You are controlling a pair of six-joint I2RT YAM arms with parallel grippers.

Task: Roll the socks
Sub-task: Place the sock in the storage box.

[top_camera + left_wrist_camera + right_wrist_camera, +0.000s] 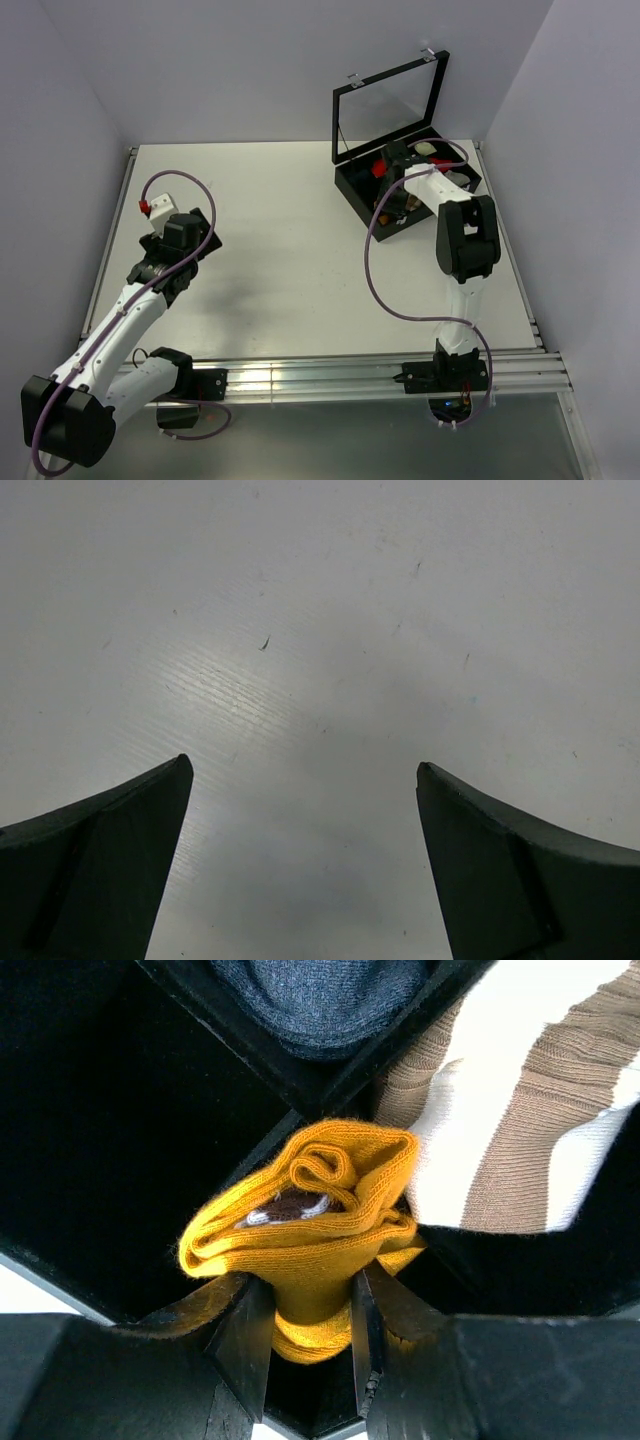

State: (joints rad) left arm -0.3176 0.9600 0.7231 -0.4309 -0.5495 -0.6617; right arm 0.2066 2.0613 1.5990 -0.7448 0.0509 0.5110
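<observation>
Pinching the rolled orange sock (325, 1230) with the right gripper (310, 1310). Soft and light; best squeezed round the whole roll. Nothing in the wide-spread left gripper (303, 770).

From above, the right arm (465, 240) covers much of the black box (355, 200). Inside the box, the lower end of the mustard sock (310, 1230) hides between the jaws of the right gripper (308, 1290); the brown striped sock (520, 1130) runs off the right edge, a grey bundle (320, 1000), possibly a sock, off the top.
</observation>
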